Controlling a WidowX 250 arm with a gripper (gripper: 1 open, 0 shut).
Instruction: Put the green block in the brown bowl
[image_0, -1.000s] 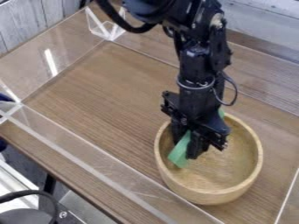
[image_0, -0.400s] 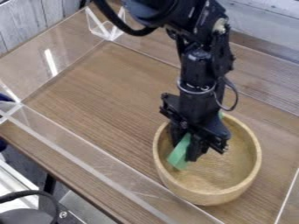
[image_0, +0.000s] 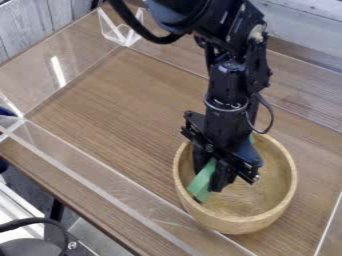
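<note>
While the arm reached down from the top of the view, its claw (image_0: 218, 172) pointed straight down into the brown bowl (image_0: 274, 214) and was clenched on the green block (image_0: 203, 182). The block hung tilted from the claw, its lower end down near the bowl's inner wall on the left side; whether it touched the wood couldn't be told. Most of the block showed below & left of the black fingers.

Vs the earlier frames: very little differed. The claw w/ the block sat a touch lower & nearer the camera in the picture than a sec ago, by a small amount only. The block was inside the bowl's rim in all three, gripped the same way, same tilt. The bowl had shifted slightly left on the counter (image_0: 107, 110). The clear plastic walls (image_0: 60, 70) around the wood-grain counter looked unchanged, as did the dark cable loop (image_0: 40, 237) at the bottom left corner.

Writing/labels: none readable. The arm's housing was plain black, the bowl bare light wood w/ visible grain, the block plain bright green. Res too low to make out any small marks.
</note>
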